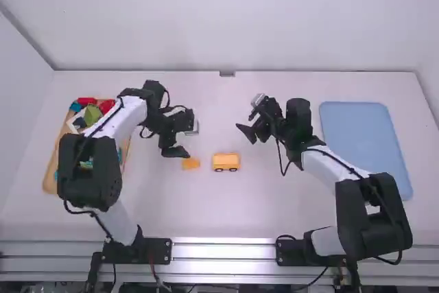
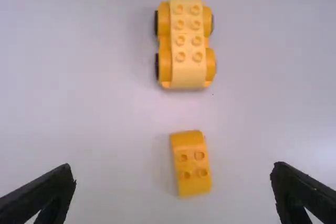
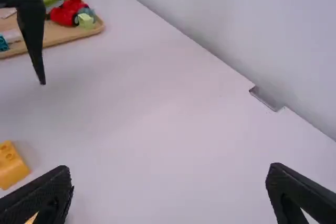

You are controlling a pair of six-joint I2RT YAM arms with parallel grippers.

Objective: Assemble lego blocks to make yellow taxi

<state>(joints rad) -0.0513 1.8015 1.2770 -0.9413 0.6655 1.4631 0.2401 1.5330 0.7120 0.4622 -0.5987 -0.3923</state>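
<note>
Lying loose on the table, the small yellow block [image 1: 191, 163] is set just left of the yellow wheeled base [image 1: 226, 162], apart from it, presumably so that it can be picked up and pressed on with little travel. The base is stood on its wheels with studs upward, so a roof or cab piece can be received from above. Spare coloured pieces [image 3: 68, 13] are kept in the wooden tray [image 3: 75, 34] at the left, likely out of the building space; a blue tray [image 1: 363, 142] is placed at the right. The left gripper [image 2: 173, 166] is pointed down near the block, its fingers spread with nothing held. The right gripper [image 3: 169, 168] is held tilted, farther out and right of the base, its fingers likewise parted and empty.
</note>
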